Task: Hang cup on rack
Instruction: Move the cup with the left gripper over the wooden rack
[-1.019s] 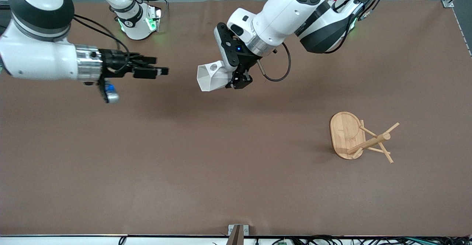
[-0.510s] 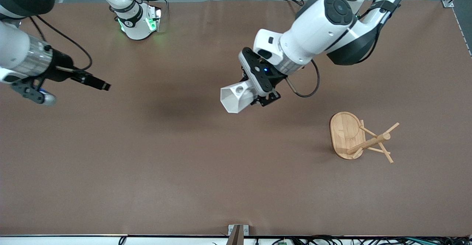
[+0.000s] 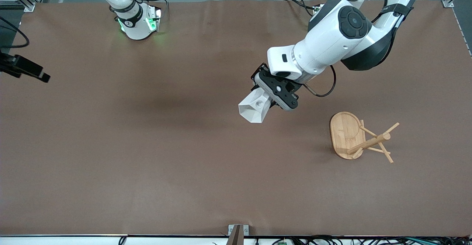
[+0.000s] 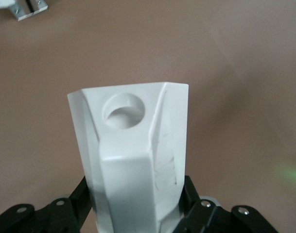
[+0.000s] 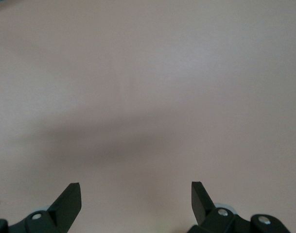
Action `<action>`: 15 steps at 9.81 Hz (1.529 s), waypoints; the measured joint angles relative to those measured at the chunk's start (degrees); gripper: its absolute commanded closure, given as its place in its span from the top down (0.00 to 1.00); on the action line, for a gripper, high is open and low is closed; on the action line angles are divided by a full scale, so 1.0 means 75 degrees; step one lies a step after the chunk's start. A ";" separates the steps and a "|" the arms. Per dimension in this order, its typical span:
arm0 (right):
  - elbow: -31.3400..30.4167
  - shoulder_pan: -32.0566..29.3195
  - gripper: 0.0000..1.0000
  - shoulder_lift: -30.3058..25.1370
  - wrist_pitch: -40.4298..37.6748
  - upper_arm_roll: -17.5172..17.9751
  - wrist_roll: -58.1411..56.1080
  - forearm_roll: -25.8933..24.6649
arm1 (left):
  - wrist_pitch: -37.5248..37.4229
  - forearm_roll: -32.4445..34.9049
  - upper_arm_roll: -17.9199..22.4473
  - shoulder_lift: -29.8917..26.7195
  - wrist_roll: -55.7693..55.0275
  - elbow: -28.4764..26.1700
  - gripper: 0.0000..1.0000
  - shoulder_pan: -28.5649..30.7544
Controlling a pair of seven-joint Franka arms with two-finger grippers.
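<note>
**Cup in the air, rack not yet reached**

Nearest the front camera among the task's things, at the lower right of the front view, we see the bamboo mug tree (image 3: 359, 137) standing on its oval base toward the left arm's end of the table. Its central post and thin angled pegs are all bare; nothing hangs on them.

Higher in that view, just right of the frame's centre, the left gripper (image 3: 274, 96) is clamped on the white faceted cup (image 3: 255, 108), carried above bare brown table (image 3: 147, 164) and well apart from the mug tree. In the left wrist view the cup (image 4: 133, 150) fills the middle of the frame, the black fingers pressing its narrow end on both sides, and the round hole in its blocky handle faces the camera.

At the upper left edge of the front view, only the tip of the right gripper (image 3: 25, 69) shows, over the table's edge at its own end. In the right wrist view its jaws stand wide apart with nothing between them; this arm is drawing back out of the front view.

We judge the pick-up done. Left to do: bring the cup across to the mug tree, line the handle hole up with a peg, slide it on and let go.
</note>
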 measured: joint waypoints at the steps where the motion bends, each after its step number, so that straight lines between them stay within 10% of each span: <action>1: 0.0056 0.0004 1.00 -0.0025 -0.0045 0.0018 -0.0009 -0.0103 | -0.0043 0.0000 0.0537 -0.0161 -0.0120 -0.0248 0.00 -0.0205; 7: 0.0057 0.0040 1.00 -0.0035 -0.0076 0.0202 -0.0330 -0.0634 | -0.0064 -0.0731 0.3491 -0.0894 0.2355 -0.1578 0.01 -0.0748; 15: 0.0165 0.0041 1.00 -0.0035 -0.0072 0.0187 -0.0479 -0.0669 | -0.0116 -0.0790 0.4557 -0.1162 0.3466 -0.2337 0.01 -0.0954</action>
